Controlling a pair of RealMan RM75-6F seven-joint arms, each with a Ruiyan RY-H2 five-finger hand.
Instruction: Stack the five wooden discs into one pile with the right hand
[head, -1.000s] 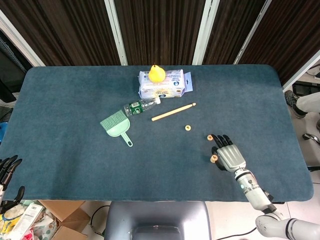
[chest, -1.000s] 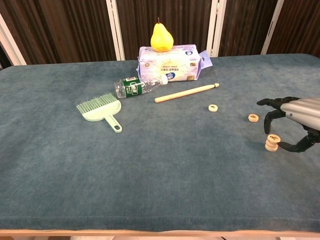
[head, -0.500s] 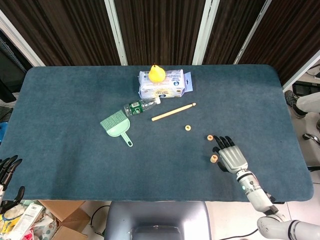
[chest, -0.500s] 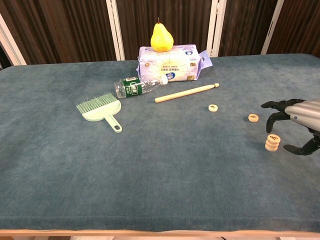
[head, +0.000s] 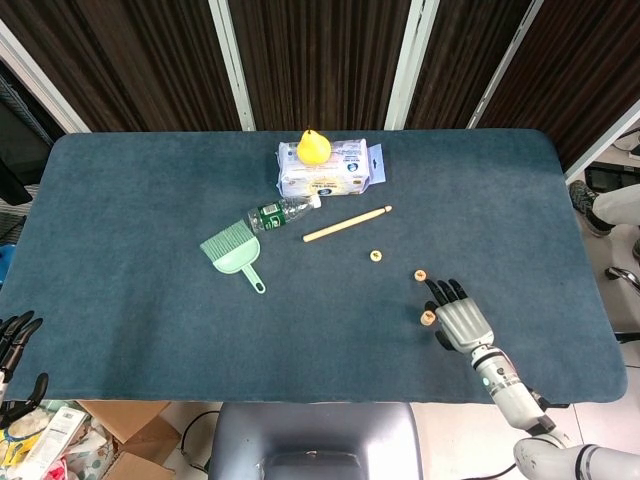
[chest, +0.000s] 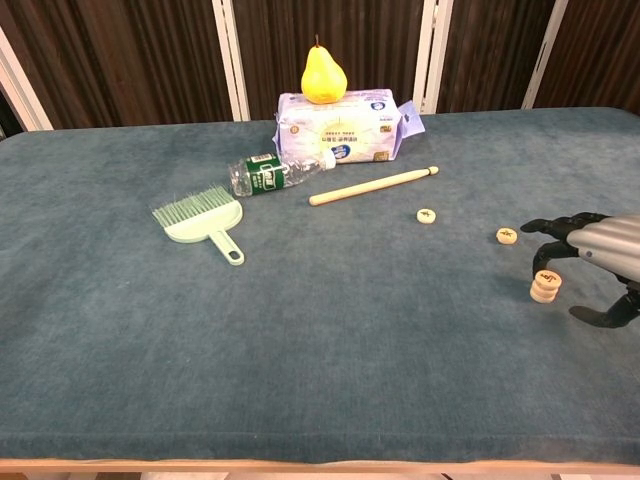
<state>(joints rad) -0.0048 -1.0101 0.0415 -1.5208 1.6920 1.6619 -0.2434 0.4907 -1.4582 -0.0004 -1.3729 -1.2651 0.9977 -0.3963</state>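
Two loose discs on the table, one (chest: 426, 215) further left, one (chest: 507, 235) nearer the small pile (chest: 545, 286). Right hand (chest: 600, 250) sits just right of the pile, fingers (chest: 552, 228) spread, holding nothing.

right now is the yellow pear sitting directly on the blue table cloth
No, the yellow pear rests on top of the white and purple wipes packet, above the blue table cloth.

The robot's right hand (head: 462, 322) hovers low over the desk's near right side, palm down, dark fingers (chest: 552, 227) spread and curled, holding nothing. Its left hand (head: 14, 345) hangs over the near left corner, fingers apart and empty.
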